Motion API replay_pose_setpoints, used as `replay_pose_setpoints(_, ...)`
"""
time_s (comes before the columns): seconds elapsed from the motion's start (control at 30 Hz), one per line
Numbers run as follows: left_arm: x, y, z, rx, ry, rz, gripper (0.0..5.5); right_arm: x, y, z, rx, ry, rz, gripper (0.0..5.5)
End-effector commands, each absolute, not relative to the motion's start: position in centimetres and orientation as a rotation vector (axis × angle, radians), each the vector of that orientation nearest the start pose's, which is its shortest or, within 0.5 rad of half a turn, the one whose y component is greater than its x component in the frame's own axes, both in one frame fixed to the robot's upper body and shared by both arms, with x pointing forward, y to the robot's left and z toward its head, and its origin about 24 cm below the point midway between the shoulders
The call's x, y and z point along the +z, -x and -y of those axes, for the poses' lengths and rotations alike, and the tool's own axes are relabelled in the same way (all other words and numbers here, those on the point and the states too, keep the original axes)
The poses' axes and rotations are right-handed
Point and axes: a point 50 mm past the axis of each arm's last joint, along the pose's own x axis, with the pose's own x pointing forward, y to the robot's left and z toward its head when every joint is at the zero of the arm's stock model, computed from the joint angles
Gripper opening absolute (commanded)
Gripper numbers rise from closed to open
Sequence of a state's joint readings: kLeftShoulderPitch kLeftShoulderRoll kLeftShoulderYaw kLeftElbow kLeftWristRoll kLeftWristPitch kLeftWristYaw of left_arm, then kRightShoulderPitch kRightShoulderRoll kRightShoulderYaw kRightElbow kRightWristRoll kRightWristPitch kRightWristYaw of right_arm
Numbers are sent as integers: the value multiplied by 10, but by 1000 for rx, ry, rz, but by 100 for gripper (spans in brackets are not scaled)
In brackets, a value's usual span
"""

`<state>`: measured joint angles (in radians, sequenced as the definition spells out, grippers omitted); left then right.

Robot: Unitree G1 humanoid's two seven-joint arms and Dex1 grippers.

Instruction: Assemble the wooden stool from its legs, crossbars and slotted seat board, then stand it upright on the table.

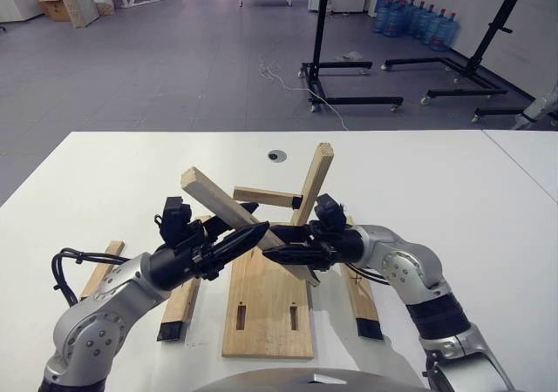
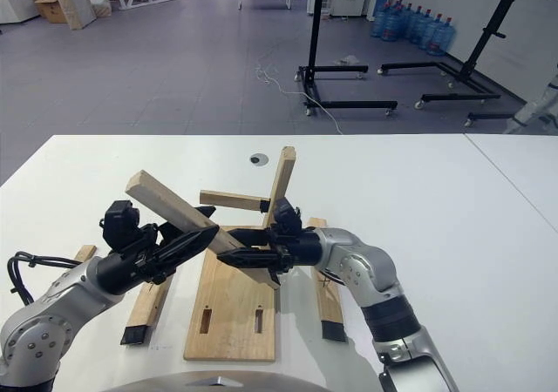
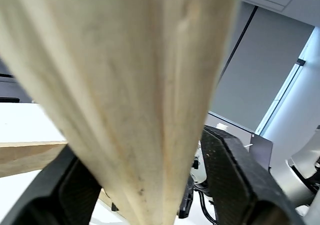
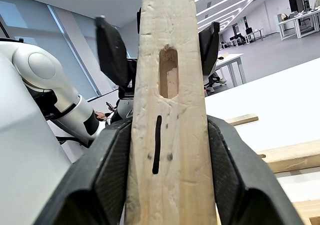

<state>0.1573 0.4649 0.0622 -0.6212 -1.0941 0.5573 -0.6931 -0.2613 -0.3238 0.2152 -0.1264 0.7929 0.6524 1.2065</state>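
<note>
- The bench (image 1: 453, 200) carries the slotted seat board (image 1: 261, 322), flat and central at the near edge.
- Flanking the board, touching the bench: the left flat leg (image 1: 179, 309) and the right flat leg (image 1: 362, 305).
- Over the board hangs the tilted leg (image 1: 214, 196). Your left hand (image 1: 253, 235) pinches it, and your right hand (image 1: 275, 254) is clamped on it too, just beside.
- Behind your right hand the raised leg (image 1: 318, 170) leans up.
- A crossbar (image 1: 266, 197) juts from it toward your left.
</note>
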Motion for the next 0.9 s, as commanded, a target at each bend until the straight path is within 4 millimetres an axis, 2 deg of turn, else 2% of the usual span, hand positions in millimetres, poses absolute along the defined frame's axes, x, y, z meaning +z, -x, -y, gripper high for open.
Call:
replay_pose_setpoints(0.03, 131, -181, -144, -1134, 506, -7, 243, 107, -238, 91, 1670, -503, -155, 202)
replay_pose_setpoints(0.1, 128, -182, -141, -1141, 492, -15, 213, 105, -240, 92, 1653, -489, -146, 202)
replay_pose_setpoints(0.4, 125, -185, -142, -1138, 515, 9, 204, 106, -248, 101, 1650, -436, -138, 202)
replay_pose_setpoints(0.43, 125, -185, -143, -1129, 519, 15, 204, 104, -251, 101, 1621, -417, -150, 240)
replay_pose_setpoints(0.6, 122, -193, -156, -1034, 543, 38, 204, 110, -248, 101, 1626, -433, -184, 329)
replay_pose_setpoints(0.67, 120, -193, -165, -971, 524, 40, 203, 112, -245, 105, 1625, -419, -189, 354)
replay_pose_setpoints(0.83, 123, -178, -220, -794, 360, 35, 203, 124, -242, 127, 1527, -353, -128, 447)
replay_pose_setpoints(0.9, 127, -178, -234, -788, 286, 23, 203, 135, -240, 131, 1510, -330, -79, 474)
